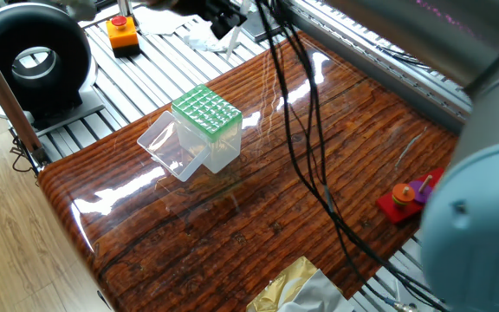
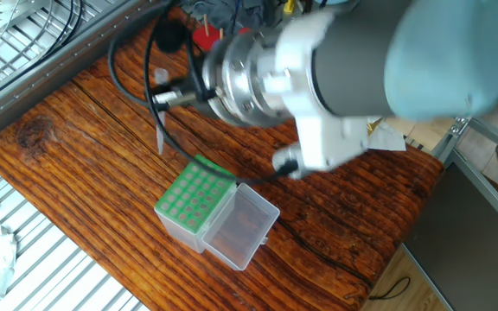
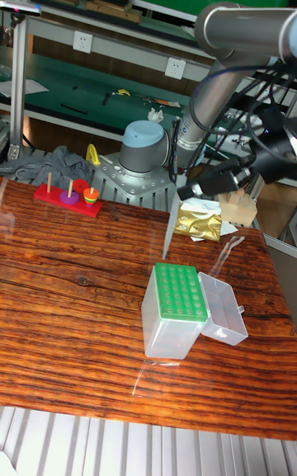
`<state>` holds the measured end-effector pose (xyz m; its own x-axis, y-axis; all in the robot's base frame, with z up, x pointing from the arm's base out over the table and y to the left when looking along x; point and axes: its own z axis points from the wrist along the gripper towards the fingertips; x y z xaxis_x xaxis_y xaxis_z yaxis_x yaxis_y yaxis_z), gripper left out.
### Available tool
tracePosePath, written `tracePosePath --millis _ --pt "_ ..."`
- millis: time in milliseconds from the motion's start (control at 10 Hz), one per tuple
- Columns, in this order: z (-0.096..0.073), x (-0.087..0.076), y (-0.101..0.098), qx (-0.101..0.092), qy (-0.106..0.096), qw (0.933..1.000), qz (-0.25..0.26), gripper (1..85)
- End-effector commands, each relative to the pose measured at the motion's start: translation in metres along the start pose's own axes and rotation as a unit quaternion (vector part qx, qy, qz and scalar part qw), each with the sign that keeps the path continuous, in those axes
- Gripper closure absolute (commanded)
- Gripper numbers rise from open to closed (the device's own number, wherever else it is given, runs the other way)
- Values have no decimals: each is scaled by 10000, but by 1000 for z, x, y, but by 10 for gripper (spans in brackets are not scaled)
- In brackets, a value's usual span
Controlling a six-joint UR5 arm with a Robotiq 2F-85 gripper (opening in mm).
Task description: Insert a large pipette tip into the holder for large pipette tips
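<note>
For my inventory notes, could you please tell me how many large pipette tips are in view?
1: the large pipette tip hangs point-down from the end effector, above the table beside the green-topped holder. Tips seated inside the holder may be hidden.

gripper (image 2: 161,86) motion-blurred; jaws indistinct

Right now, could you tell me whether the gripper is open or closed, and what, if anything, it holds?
Gripper: closed on the large pipette tip, which hangs point-down above the table, beside the holder for large pipette tips, not yet over it.
</note>
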<state>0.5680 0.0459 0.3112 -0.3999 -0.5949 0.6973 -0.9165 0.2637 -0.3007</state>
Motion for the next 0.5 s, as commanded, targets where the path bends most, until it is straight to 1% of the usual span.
tracePosePath --millis 0,100,300,400 --pt "-1 -18 10 -155 8 9999 63 847" --pt "0 -20 10 -162 12 9998 71 847" --pt "3 -28 8 -125 20 9999 48 847" --pt "6 -38 11 -169 -61 9998 54 847"
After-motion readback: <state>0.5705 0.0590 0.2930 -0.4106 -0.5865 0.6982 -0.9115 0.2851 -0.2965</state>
